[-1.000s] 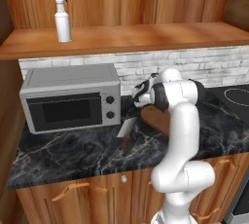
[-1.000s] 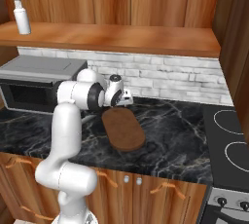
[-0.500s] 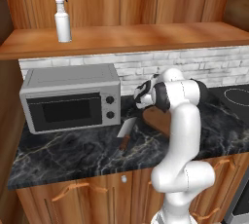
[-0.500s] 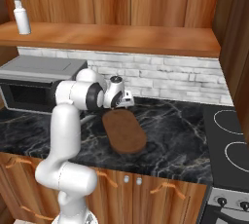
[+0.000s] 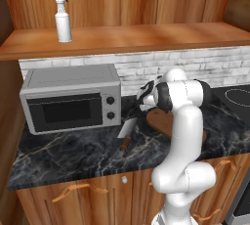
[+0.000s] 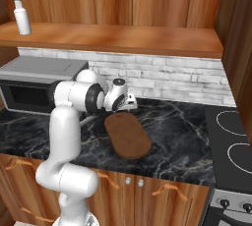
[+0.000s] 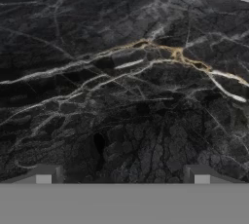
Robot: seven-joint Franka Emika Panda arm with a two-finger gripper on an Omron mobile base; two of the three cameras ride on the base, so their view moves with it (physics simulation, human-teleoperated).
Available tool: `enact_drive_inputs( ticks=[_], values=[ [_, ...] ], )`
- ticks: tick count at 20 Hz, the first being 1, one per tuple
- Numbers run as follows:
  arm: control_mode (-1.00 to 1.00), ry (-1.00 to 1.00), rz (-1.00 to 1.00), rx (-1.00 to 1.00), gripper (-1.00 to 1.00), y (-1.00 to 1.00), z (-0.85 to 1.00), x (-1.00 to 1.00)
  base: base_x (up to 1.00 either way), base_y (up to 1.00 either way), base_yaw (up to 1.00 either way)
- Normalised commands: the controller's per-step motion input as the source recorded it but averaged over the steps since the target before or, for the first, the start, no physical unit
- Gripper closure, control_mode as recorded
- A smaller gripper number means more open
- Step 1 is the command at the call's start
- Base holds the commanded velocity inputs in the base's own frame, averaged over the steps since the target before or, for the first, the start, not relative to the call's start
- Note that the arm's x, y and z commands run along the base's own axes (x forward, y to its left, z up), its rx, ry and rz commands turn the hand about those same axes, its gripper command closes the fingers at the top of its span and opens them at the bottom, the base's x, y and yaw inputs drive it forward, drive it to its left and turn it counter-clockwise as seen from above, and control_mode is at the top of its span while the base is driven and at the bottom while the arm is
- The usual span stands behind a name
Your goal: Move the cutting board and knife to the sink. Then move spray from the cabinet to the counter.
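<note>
The board point(image 6: 127, 134) lies flat on the counter point(image 6: 187, 144) at the centre of the right base view, and the knife point(image 5: 127, 134) lies just left of it at the middle of the left base view, handle toward the counter's front edge, right of the microwave point(image 5: 72, 98). The spray point(image 5: 62, 15) stands upright on the cabinet point(image 5: 146, 38) at the upper left. My gripper point(image 7: 121, 173) is down at the board's far end, pushing it along the counter, with its jaws spread wide and nothing between them, tips low in the hand view.
</note>
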Motion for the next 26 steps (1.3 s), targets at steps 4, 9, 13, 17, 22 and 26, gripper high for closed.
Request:
enact_drive_inputs(
  ticks=[4,9,13,17,22,26],
  values=[
    [-1.0,0.0,0.0,0.04,-1.0,-0.22,-0.37,-0.51,0.0,0.0,0.0],
    [-1.0,0.0,0.0,0.05,-1.0,-0.24,-0.37,-0.56,0.0,0.0,0.0],
    [-1.0,0.0,0.0,0.04,-1.0,-0.26,-0.38,-0.56,0.0,0.0,0.0],
    [-1.0,0.0,0.0,0.03,-1.0,-0.26,-0.38,-0.57,0.0,0.0,0.0],
    [-1.0,0.0,0.0,0.01,-1.0,-0.24,-0.37,-0.61,0.0,0.0,0.0],
    [-1.0,0.0,0.0,0.0,-1.0,-0.23,-0.36,-0.63,0.0,0.0,0.0]
  ],
)
